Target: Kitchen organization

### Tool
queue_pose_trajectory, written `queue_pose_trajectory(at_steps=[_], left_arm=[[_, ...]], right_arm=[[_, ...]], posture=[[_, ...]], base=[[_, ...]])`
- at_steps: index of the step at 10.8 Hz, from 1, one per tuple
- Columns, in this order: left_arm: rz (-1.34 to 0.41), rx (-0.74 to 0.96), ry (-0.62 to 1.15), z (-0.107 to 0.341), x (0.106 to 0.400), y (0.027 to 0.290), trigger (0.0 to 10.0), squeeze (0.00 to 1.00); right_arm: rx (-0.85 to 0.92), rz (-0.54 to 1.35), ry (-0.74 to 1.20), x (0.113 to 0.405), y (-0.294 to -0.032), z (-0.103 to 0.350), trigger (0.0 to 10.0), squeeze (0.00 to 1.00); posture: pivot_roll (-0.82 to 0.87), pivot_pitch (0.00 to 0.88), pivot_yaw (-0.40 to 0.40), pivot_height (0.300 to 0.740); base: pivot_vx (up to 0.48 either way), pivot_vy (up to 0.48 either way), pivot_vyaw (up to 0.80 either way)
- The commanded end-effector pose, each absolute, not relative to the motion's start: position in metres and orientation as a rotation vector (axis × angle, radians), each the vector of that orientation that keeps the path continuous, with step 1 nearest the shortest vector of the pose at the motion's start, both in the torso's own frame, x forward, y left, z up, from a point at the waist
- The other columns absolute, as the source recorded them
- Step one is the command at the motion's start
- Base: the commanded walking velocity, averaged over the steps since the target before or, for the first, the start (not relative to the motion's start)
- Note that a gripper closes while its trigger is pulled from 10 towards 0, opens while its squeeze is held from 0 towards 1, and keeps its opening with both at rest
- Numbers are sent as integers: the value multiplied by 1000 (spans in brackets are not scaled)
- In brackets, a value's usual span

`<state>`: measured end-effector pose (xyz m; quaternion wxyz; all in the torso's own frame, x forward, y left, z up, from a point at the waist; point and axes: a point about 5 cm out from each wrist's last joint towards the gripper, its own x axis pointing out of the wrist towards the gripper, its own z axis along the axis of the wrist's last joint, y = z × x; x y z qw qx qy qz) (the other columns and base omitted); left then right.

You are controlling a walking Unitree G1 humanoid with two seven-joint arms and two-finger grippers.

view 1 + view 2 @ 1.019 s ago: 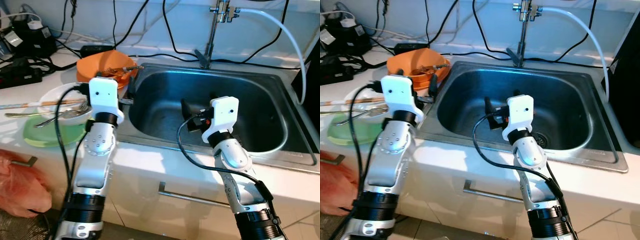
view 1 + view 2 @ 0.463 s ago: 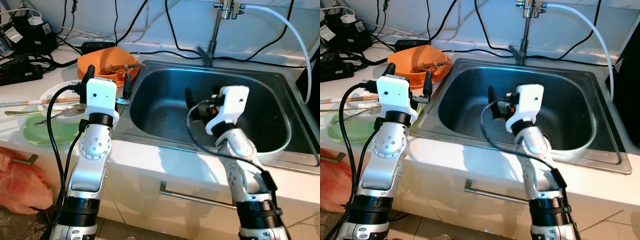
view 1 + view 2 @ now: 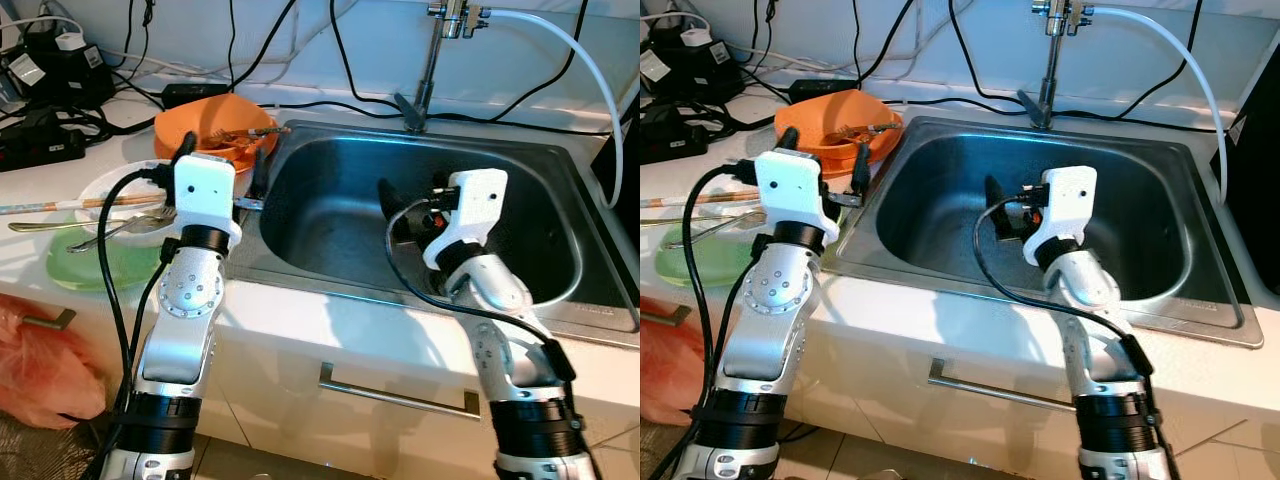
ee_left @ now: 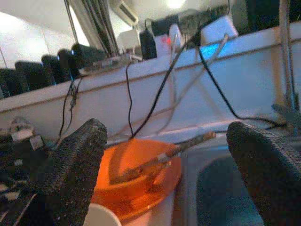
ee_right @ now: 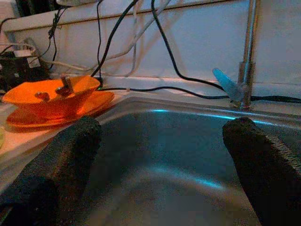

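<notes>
**Both arms raised at the sink, nothing picked up yet**

Stood at a steel sink [image 3: 520, 215] set into a white worktop [image 3: 330, 335], with the tap [image 3: 425, 60] at the back. Held the left gripper [image 4: 164, 165] well above the worktop edge beside the sink's left rim, jaws spread wide and empty, aimed at the orange bowl [image 3: 210, 130]. In that bowl, stacked on an orange plate, lay a utensil [image 4: 164, 153] propped across the rim. Nearer the robot, a white bowl [image 3: 105, 190] on a green plate [image 3: 85, 270], with chopsticks [image 3: 60, 207] and a spoon [image 3: 120, 232] across it. Behind these, a tangle of black cables [image 3: 60, 110] and plugs.

Compared with a second ago: right gripper [image 5: 160, 155] shifted from the middle of the basin toward its right side and lifted slightly, jaws wide and empty over the bare sink floor. Left gripper edged a little toward the orange bowl, barely changed over the last half second. Part of the shift likely owed to the head camera moving, since the whole scene slid as well.

Judged from this: still in the approach stage. No dish moved yet; all the dirty things stayed on the worktop left of the sink. Probable next move, a reach by the left arm for the orange bowl or its utensil, with the cables close behind as a snag risk.
</notes>
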<state>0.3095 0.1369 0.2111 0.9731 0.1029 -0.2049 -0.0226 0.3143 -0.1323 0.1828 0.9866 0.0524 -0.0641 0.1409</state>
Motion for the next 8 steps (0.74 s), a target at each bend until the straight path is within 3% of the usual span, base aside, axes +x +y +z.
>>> queue_pose_trajectory(at_steps=[1, 8], left_arm=[[-57, 225, -461, 221, 308, 134, 10000, 0], [-107, 229, -477, 231, 313, 127, 10000, 0]], right_arm=[[106, 271, -184, 314, -137, 195, 10000, 0], [55, 255, -199, 316, -139, 199, 10000, 0]], posture=[[34, 1, 36, 740], [35, 4, 42, 740]], base=[[0, 0, 800], [0, 0, 796]])
